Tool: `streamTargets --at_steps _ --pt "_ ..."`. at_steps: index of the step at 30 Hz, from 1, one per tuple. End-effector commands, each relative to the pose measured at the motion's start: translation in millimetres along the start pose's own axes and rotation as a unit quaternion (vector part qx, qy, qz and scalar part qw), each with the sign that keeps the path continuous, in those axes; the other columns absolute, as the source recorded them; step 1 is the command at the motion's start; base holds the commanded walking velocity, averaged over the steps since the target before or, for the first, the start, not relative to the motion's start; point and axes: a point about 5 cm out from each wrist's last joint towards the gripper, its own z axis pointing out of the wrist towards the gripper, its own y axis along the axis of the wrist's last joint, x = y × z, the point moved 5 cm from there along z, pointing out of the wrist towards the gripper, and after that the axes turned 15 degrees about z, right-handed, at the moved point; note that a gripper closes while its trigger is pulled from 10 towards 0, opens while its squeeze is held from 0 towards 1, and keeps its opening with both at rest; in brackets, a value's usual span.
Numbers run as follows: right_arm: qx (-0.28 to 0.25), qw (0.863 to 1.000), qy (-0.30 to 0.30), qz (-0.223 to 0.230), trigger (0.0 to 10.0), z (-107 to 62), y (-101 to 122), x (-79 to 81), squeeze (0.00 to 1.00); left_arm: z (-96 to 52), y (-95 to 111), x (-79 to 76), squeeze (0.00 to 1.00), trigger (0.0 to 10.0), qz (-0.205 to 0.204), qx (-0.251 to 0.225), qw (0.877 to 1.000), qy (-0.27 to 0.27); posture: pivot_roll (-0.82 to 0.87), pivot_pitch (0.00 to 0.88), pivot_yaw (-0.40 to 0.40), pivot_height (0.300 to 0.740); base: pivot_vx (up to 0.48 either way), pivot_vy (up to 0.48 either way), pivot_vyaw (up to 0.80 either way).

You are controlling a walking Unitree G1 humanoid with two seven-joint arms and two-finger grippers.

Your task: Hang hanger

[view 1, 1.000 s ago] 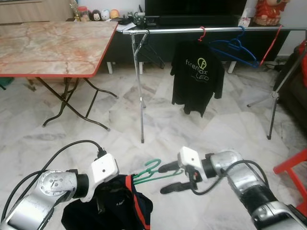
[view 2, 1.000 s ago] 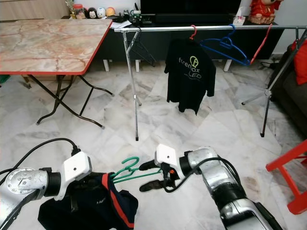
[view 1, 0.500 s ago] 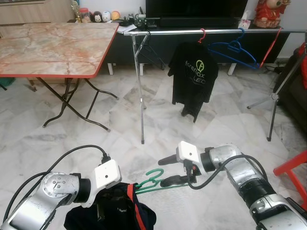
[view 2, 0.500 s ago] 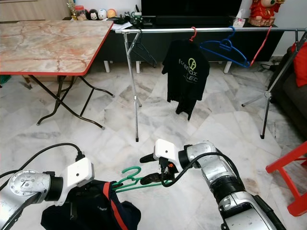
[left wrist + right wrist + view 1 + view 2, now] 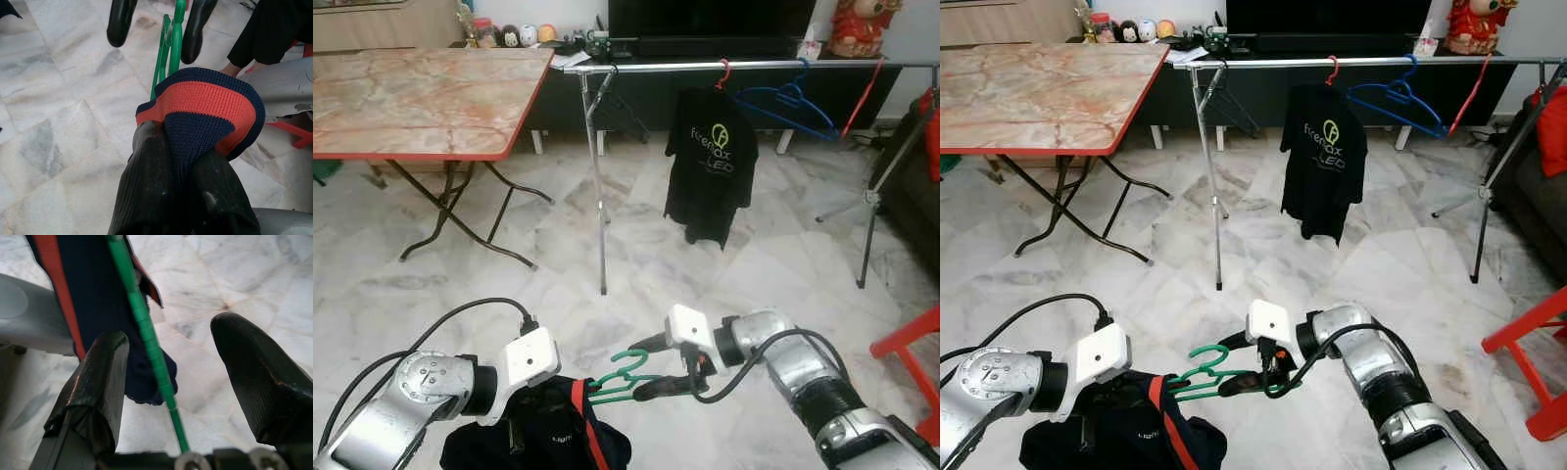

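A green hanger [image 5: 622, 377] sticks out of a navy garment with an orange-trimmed collar [image 5: 543, 446], low over the floor in front of me. My left gripper [image 5: 173, 142] is shut on the garment's collar [image 5: 205, 112] just below the hanger's neck. My right gripper [image 5: 649, 365] is open, one finger on each side of the green hanger wire [image 5: 146, 333], not closed on it. Beyond them stands the metal clothes rail [image 5: 754, 65].
On the rail hang a black T-shirt on a red hanger [image 5: 710, 162], a blue hanger [image 5: 793, 98], a black hanger [image 5: 612, 98] and a red hanger [image 5: 865, 93]. A marble-topped folding table [image 5: 421, 98] stands on the left. A red chair [image 5: 911, 343] is at the right.
My right gripper has come lower and leftward along the green hanger, closer to the garment, its fingers still apart. The black T-shirt on the rail swings. My left gripper keeps its hold.
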Motion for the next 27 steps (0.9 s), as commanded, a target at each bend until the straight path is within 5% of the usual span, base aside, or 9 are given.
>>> streamTargets --at_steps 1,6,8,9,27 --pt "-0.003 1.000 -0.020 0.001 10.0 2.9 0.1 -4.2 0.00 -2.1 9.4 5.6 0.00 10.0 0.016 -0.009 1.000 0.003 0.05 0.039 0.015 0.740 0.000 0.000 0.00" --pt "-0.003 1.000 -0.026 0.002 10.0 3.5 0.1 -5.7 0.00 -2.0 9.6 5.7 0.00 10.0 0.016 -0.009 1.000 0.003 0.05 0.039 0.015 0.740 0.000 0.000 0.00" --pt "-0.003 1.000 -0.014 -0.002 9.3 8.9 -0.1 -1.1 0.00 -0.3 11.8 7.8 0.00 10.0 0.017 -0.013 1.000 0.006 0.04 0.039 0.011 0.740 0.000 0.000 0.00" --pt "-0.004 1.000 -0.009 -0.002 0.0 10.8 0.3 0.4 0.00 0.4 12.6 8.6 0.00 10.0 0.017 -0.015 1.000 0.007 0.04 0.039 0.011 0.740 0.000 0.000 0.00" --pt "0.003 1.000 0.002 -0.001 0.0 14.2 -4.8 4.6 0.00 2.9 13.6 12.9 0.00 10.0 0.019 -0.016 1.000 0.013 0.05 0.028 0.017 0.740 0.000 0.000 0.00"
